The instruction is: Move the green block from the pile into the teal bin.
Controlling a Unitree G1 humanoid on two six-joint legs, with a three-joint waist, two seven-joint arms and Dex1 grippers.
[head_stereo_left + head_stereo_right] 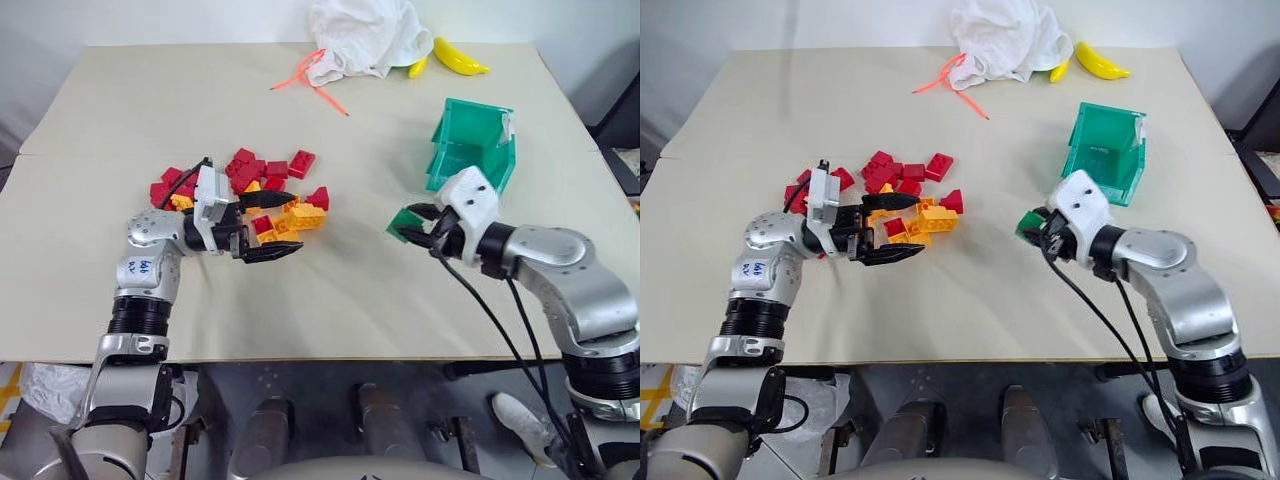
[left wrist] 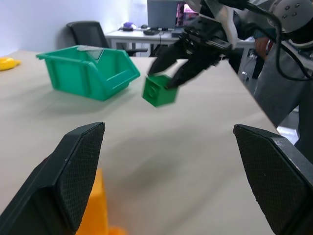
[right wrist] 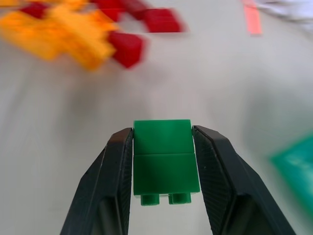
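Showing the transfer at its midpoint: the green block (image 3: 165, 157) is already out of the pile (image 1: 262, 196) and lifted clear of the surface (image 1: 330, 300), clamped between the two black fingers (image 3: 107, 191) of the right gripper (image 1: 420, 228). What remains, judging by the layout, is the carry to the teal bin (image 1: 470, 145) and the release into it.

Position of the block. It sits squarely between the fingers, one pad pressed against each side face, its studs turned back toward the wrist and its far end reaching just past the fingertips. From the left wrist view it hangs tilted in the air above the bare surface, no longer touching it, with the bin near but apart from it. In the head views the bin lies just beyond the right gripper, farther from the robot, so the carry left looks short.

Left gripper (image 1: 268, 226). Its fingers stand wide apart and hold nothing; it hovers at the near edge of the pile of red and orange-yellow bricks, pointing across toward the right arm.

Background. A white cloth (image 1: 365, 38), a yellow banana (image 1: 458, 58) and orange strips (image 1: 312, 80) lie at the far edge of the surface, well apart from the task's things.
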